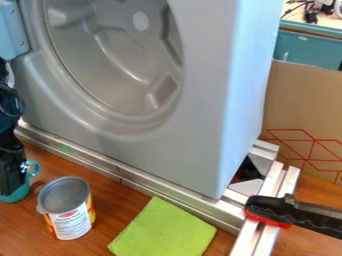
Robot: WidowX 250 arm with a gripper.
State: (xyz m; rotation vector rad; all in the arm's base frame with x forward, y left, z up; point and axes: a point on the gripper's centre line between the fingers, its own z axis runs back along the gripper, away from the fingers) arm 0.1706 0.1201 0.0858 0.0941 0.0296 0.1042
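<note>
Bench (127, 192): moderately bright, dimmer along its left edge near the metal rail (167, 200)
Grey housing (200, 135): soft, diffuse light; the right-hand side glows paler than the front
Round recess (110, 65): gentle shading, with smooth highlights along its curves
Metal rail: pale streaks of reflection; the crosspieces toward the bench's right side come near white
Can (70, 220): light catches the rim, the inside is shaded
Teal cup (18, 193): medium, muted light
Green cloth (163, 230): evenly lit
Black arm (9, 120): deep shade, little detail
Light source: cannot be told
</note>
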